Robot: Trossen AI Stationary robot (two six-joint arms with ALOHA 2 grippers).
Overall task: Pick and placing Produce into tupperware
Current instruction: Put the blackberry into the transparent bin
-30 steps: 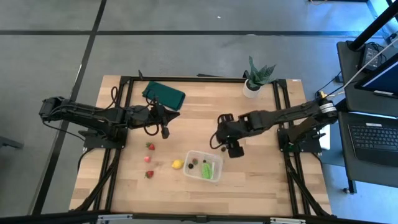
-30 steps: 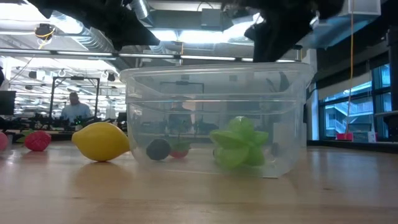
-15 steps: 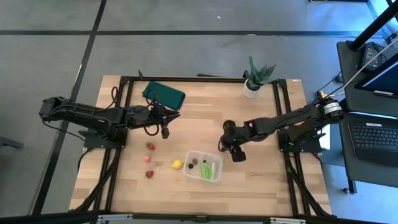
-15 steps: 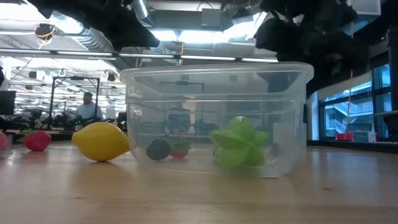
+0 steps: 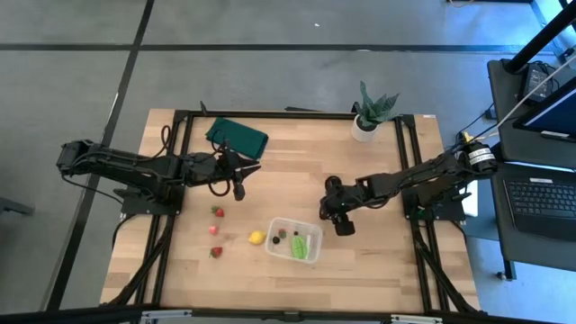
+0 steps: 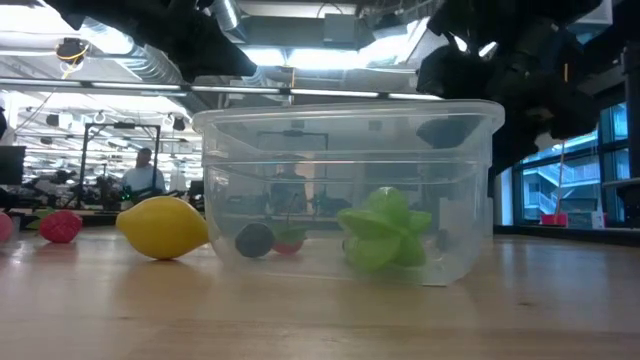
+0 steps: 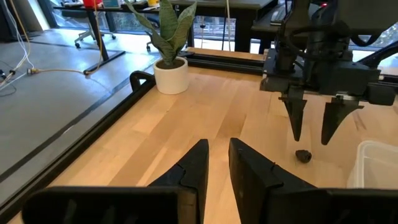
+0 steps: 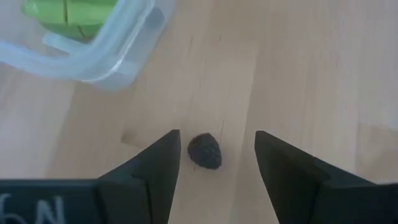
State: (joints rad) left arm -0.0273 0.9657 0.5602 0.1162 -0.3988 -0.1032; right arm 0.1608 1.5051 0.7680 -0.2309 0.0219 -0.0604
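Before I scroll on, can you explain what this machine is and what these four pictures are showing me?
It is a robot with two dark arms working at a wooden table, each ending in a two-finger hand. One picture looks straight down, one sits at table level, and two come from cameras on the wrists.

The small clear plastic tub already holds a light green piece and some dark berries. A yellow lemon-like piece and three red strawberry-like pieces lie beside it.

The right hand is open, its fingers still above a small dark berry on the table. The left hand waits near the dark green folded cloth, holding nothing.
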